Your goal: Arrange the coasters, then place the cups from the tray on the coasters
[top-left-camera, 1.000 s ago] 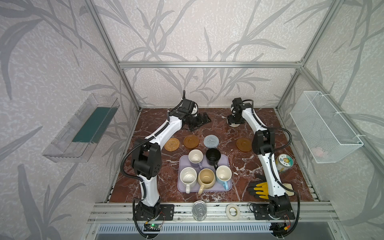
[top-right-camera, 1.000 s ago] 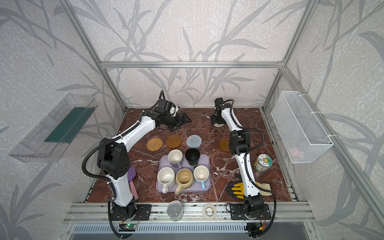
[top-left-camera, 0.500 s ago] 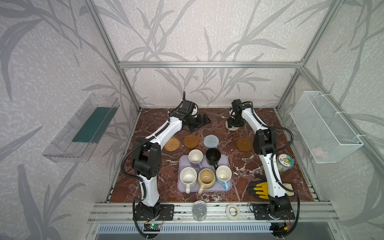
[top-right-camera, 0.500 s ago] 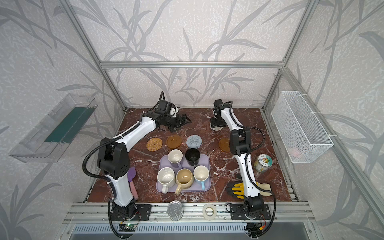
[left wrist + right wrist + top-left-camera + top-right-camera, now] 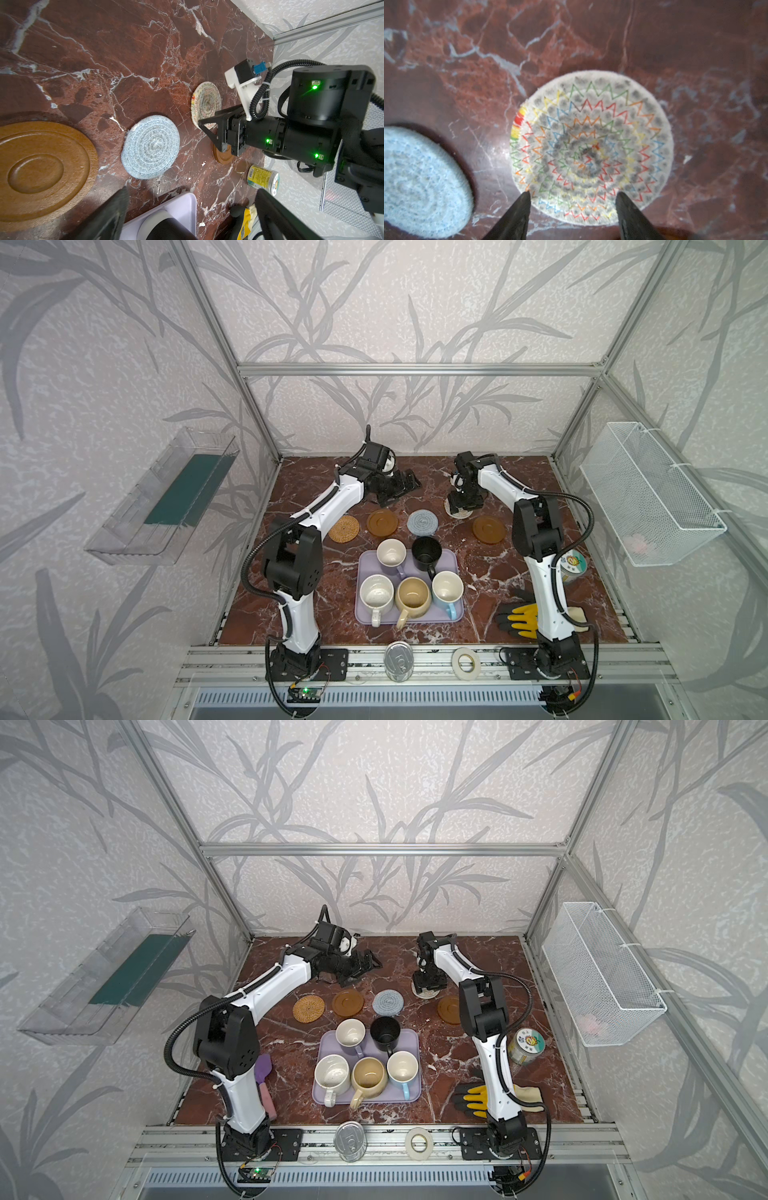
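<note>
Five coasters lie in a row behind the tray (image 5: 424, 617): rattan (image 5: 344, 528), brown wooden (image 5: 382, 522), grey-blue (image 5: 422, 522), cream braided (image 5: 456, 512), and a second brown wooden one (image 5: 489, 529). My right gripper (image 5: 573, 197) points down over the cream coaster (image 5: 591, 145). Its jaws are open, with the tips over the disc's near edge, and the disc lies flat. My left gripper (image 5: 401, 491) hovers wide open and empty behind the row. On the tray stand the lavender (image 5: 391, 552), black (image 5: 427, 551), speckled white (image 5: 376, 593), beige-yellow (image 5: 412, 594) and light blue (image 5: 447, 588) cups.
A labelled tin (image 5: 572, 568) and yellow-black gloves (image 5: 521, 620) lie at the right by the right arm. A silver can (image 5: 399, 659) and a tape roll (image 5: 465, 663) sit on the front rail. A purple spatula (image 5: 262, 1069) lies at the left. A wire basket (image 5: 648, 493) hangs on the right wall.
My right gripper has come forward from the back of the table with the cream coaster under it, and its jaws have narrowed a little. The left arm has barely moved.
</note>
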